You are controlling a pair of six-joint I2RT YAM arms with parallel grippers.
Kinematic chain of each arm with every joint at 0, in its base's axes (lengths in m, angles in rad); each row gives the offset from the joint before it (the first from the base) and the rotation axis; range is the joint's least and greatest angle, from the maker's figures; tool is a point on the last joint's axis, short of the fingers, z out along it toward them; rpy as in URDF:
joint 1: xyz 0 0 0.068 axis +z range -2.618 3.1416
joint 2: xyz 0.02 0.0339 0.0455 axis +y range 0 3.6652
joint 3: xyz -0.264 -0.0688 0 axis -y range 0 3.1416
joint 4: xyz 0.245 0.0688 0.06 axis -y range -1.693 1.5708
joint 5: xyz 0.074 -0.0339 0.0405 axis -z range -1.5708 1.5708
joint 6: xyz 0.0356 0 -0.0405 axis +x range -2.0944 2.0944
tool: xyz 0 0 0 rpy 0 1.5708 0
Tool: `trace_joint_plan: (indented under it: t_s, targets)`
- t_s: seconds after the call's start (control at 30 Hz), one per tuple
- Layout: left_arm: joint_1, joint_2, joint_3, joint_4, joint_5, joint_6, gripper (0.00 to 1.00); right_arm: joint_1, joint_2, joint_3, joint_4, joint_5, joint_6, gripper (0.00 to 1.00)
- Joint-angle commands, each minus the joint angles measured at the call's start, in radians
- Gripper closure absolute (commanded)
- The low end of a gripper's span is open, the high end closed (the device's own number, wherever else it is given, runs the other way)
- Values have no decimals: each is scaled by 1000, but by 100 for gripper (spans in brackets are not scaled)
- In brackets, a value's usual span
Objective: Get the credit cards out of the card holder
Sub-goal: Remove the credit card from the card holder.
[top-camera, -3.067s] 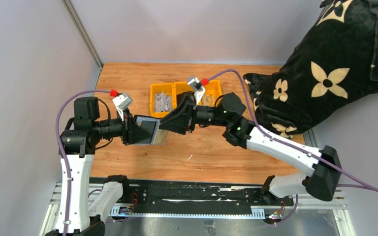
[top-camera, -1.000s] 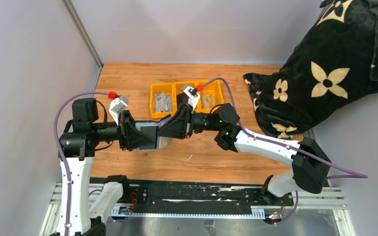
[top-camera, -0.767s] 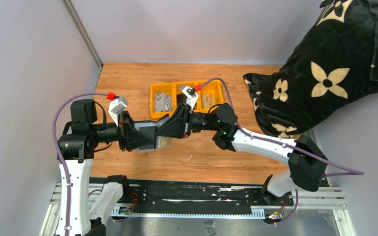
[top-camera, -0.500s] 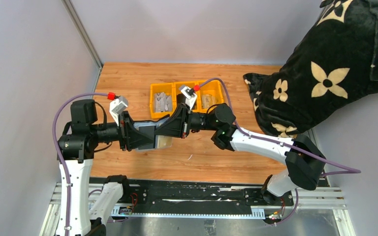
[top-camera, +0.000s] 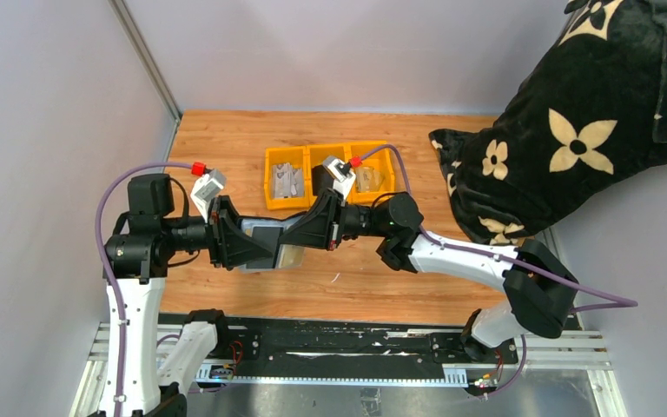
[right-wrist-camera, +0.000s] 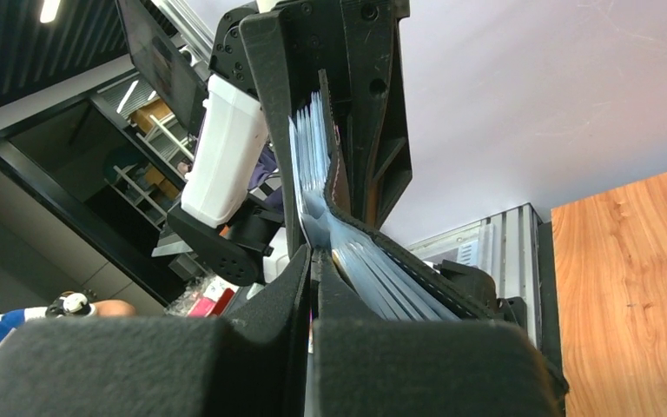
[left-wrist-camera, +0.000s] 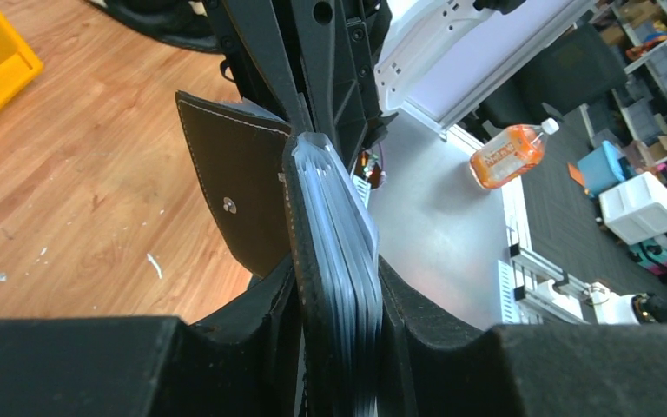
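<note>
The black card holder (top-camera: 263, 233) hangs in the air between both arms, above the wooden table. My left gripper (top-camera: 259, 243) is shut on its spine end; in the left wrist view the fingers (left-wrist-camera: 399, 304) squeeze the black cover and its stack of grey-blue leaves (left-wrist-camera: 343, 226), and the snap flap (left-wrist-camera: 234, 200) hangs open to the left. My right gripper (top-camera: 290, 236) meets the holder from the right. Seen from the right wrist, that gripper (right-wrist-camera: 313, 261) is shut on one thin pale card edge at the holder's mouth. Beside it the other leaves (right-wrist-camera: 373, 274) fan out.
A yellow three-compartment tray (top-camera: 267, 178) with silvery bits stands behind the grippers. A big black flower-patterned cushion (top-camera: 573, 122) fills the back right corner. Grey walls close the left and back. The arm rail runs along the near edge.
My right gripper's jaws have closed onto the thin edge at the holder's mouth. It has sunk slightly toward the table, while my left gripper has risen slightly.
</note>
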Motion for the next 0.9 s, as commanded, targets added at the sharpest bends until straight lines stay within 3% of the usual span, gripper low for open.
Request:
trace_joint_plan:
  t_s: [0.0,0.5,0.57,0.7,0.87]
  targets:
    - [-8,3,36,22,117,-16,68,-16,-29,-47,47,-23,25,100]
    - [-8,10,49,19,89,-21,72,-36,-91,-83,-9,-5,-15,100]
    - [-8,10,50,21,82,-21,73,-29,-81,-69,10,-9,-6,95]
    - [-8,15,57,19,69,-27,80,-4,-61,-41,14,-11,-7,71]
    - [-8,25,71,19,53,-30,87,21,-13,-7,65,-15,14,70]
